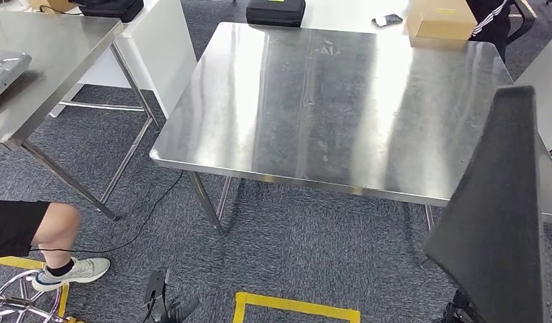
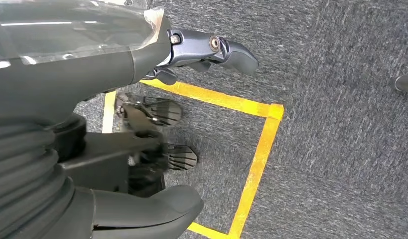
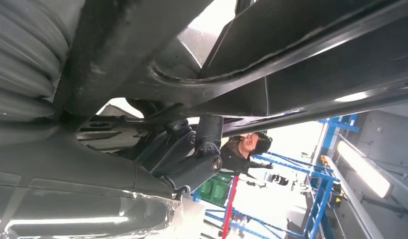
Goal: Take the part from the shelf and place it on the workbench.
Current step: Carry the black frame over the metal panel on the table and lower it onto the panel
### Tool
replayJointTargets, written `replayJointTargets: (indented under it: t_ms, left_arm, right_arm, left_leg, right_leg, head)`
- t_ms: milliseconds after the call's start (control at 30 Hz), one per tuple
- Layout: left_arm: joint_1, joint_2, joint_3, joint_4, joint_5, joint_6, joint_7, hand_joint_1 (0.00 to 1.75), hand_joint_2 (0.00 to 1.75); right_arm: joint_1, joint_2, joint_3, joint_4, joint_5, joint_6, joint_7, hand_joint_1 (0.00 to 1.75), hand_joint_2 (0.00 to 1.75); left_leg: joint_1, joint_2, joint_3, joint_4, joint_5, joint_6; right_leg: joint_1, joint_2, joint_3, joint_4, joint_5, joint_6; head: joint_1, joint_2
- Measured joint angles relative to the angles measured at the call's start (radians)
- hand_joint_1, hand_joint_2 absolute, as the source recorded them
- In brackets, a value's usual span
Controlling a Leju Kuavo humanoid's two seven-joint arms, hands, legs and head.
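Note:
The part [image 1: 502,222] is a large flat black panel, standing on edge at the lower right of the head view, just in front of the steel workbench [image 1: 327,108]. In the right wrist view my right hand [image 3: 184,157] grips the part [image 3: 301,64], its dark fingers curled against the ribbed underside. My left hand [image 2: 157,55] hangs over the carpet and holds nothing, with its fingers apart from the thick thumb [image 2: 157,209]. The workbench top is bare steel.
A second steel table [image 1: 51,60] stands at the left. A black case [image 1: 275,11], a phone [image 1: 386,20] and a cardboard box [image 1: 440,20] lie behind the workbench. A person's leg and shoe [image 1: 58,249] are at the lower left. Yellow floor tape [image 1: 297,306] runs below.

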Motion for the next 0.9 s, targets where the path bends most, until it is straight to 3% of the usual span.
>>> replayJointTargets:
  t_ms: [67,100,167,233,367,433,500,567,600,667,700,767,800,900]
  left_arm:
    - [0.001,0.000,-0.001,0.000,-0.001,0.000,0.000,0.00,1.75]
    - [0.001,0.000,-0.003,0.001,-0.002,0.000,0.000,0.00,1.75]
    - [0.001,0.001,-0.005,0.001,-0.003,0.000,0.000,0.00,1.75]
    - [0.000,0.002,-0.006,0.001,-0.003,0.000,0.000,0.00,1.75]
    - [-0.005,0.001,-0.008,0.002,0.001,-0.001,-0.003,0.00,1.75]
    - [-0.010,0.001,-0.008,0.005,0.010,0.000,-0.010,0.00,1.75]
    - [-0.012,0.001,-0.008,0.009,0.021,0.000,-0.020,0.00,1.75]
    - [-0.009,0.001,-0.008,0.014,0.032,0.000,-0.027,0.00,1.75]
    - [-0.007,0.001,-0.008,0.015,0.036,0.000,-0.030,0.00,1.75]
    - [-0.004,0.001,-0.008,0.017,0.043,0.000,-0.035,0.00,1.75]
    - [-0.004,0.001,-0.008,0.017,0.044,0.000,-0.037,0.00,1.75]
    - [-0.004,0.001,-0.008,0.019,0.046,0.000,-0.038,0.00,1.75]
    - [-0.003,0.001,-0.008,0.020,0.046,0.000,-0.039,0.00,1.75]
    - [-0.003,0.002,-0.009,0.021,0.046,0.000,-0.039,0.00,1.75]
  right_arm:
    - [0.004,0.002,0.000,0.000,0.000,0.001,0.001,1.75,1.75]
    - [0.004,0.003,-0.001,0.000,0.000,0.002,0.001,1.75,1.75]
    - [0.005,0.003,-0.001,0.000,0.000,0.004,0.001,1.75,1.75]
    - [0.004,0.003,-0.002,0.000,0.000,0.005,0.001,1.75,1.75]
    - [0.002,0.000,-0.002,0.001,-0.002,0.018,0.002,1.75,1.75]
    - [-0.005,-0.004,0.000,0.003,-0.006,0.024,0.001,1.75,1.75]
    - [-0.013,-0.010,0.003,0.007,-0.010,0.031,0.000,1.75,1.75]
    - [-0.016,-0.015,0.005,0.014,-0.014,0.036,0.000,1.75,1.75]
    - [-0.017,-0.017,0.006,0.017,-0.015,0.037,0.000,1.75,1.75]
    - [-0.021,-0.021,0.009,0.022,-0.016,0.037,0.000,1.75,1.75]
    - [-0.023,-0.023,0.011,0.024,-0.017,0.037,0.000,1.75,1.75]
    - [-0.028,-0.026,0.014,0.027,-0.018,0.037,0.000,1.75,1.75]
    - [-0.029,-0.027,0.015,0.028,-0.018,0.037,0.000,1.75,1.75]
    - [-0.032,-0.029,0.019,0.028,-0.018,0.037,0.000,1.75,1.75]
  left_leg:
    - [0.002,0.001,-0.057,0.027,-0.034,-0.004]
    - [0.003,0.002,-0.063,-0.003,-0.018,-0.003]
    - [0.001,0.004,-0.043,-0.117,0.080,0.006]
    - [-0.003,0.001,-0.019,-0.202,0.150,0.019]
    - [-0.005,-0.002,0.017,-0.237,0.167,0.045]
    - [-0.001,-0.002,0.040,-0.241,0.167,0.055]
    - [-0.002,-0.003,0.045,-0.241,0.158,0.059]
    - [-0.002,-0.006,0.055,-0.241,0.145,0.060]
    - [-0.002,-0.009,0.063,-0.241,0.138,0.059]
    - [-0.002,-0.013,0.081,-0.242,0.122,0.055]
    - [-0.003,-0.014,0.091,-0.242,0.114,0.051]
    - [-0.006,-0.016,0.101,-0.243,0.102,0.041]
    - [-0.008,-0.016,0.107,-0.242,0.100,0.035]
    - [-0.008,-0.011,0.090,-0.198,0.098,0.023]
  right_leg:
    - [0.000,0.003,0.023,0.000,-0.020,0.000]
    - [0.000,0.005,0.036,0.000,-0.030,0.002]
    - [0.001,0.007,0.064,-0.001,-0.050,0.006]
    - [0.006,0.010,0.080,-0.004,-0.072,0.017]
    - [0.010,0.012,0.105,0.013,-0.083,0.046]
    - [0.009,0.009,0.066,0.084,-0.105,0.050]
    - [0.008,0.008,-0.018,0.208,-0.144,0.046]
    - [0.008,0.008,-0.082,0.265,-0.166,0.048]
    - [0.008,0.008,-0.089,0.247,-0.153,0.055]
    - [0.008,0.007,-0.061,0.127,-0.074,0.076]
    - [0.010,0.004,-0.045,0.069,-0.040,0.074]
    - [0.016,-0.002,-0.024,0.005,0.002,0.055]
    - [0.019,-0.003,-0.022,0.003,0.000,0.041]
    - [0.008,0.000,0.001,-0.005,0.001,0.022]
  head:
    - [0.000,0.000]
    - [0.000,0.000]
    - [0.000,0.000]
    - [0.000,0.000]
    - [0.000,0.000]
    - [0.004,0.000]
    - [0.008,0.000]
    - [0.008,0.000]
    - [0.009,0.000]
    - [0.010,0.000]
    - [0.010,0.000]
    - [0.011,0.000]
    - [0.011,0.000]
    - [0.010,0.000]
